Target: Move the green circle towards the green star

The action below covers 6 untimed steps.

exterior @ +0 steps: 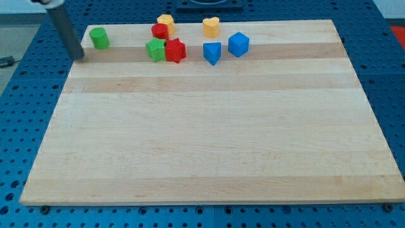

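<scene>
My tip (80, 56) rests on a pale wooden board (209, 145) near its top-left corner, just left of the green circle (99, 38) and apart from it; the rod carries no pincer, so there is nothing to open or close. The green circle, a short cylinder, stands alone close to the board's top edge, with bare wood between it and the green star (155, 49) to the view's right. The green star touches a red star (174, 50), and just behind the pair sit a red block (159, 31) (its shape hard to make out) and a yellow block (166, 23) at the top edge. Farther right lie a yellow heart (211, 26), a blue triangle (212, 52) and a blue cube (238, 44). The board's grained planks run wide and bare toward the view's bottom, ringed by a blue perforated table (25, 126).
</scene>
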Each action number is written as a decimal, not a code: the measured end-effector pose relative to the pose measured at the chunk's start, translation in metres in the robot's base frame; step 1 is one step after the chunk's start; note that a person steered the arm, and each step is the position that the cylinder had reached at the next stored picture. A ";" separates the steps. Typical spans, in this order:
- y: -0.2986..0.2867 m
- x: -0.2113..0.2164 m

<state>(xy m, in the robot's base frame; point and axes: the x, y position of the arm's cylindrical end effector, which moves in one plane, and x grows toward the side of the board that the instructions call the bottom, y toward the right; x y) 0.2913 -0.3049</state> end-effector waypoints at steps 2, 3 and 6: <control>0.008 -0.063; 0.007 -0.089; 0.042 -0.056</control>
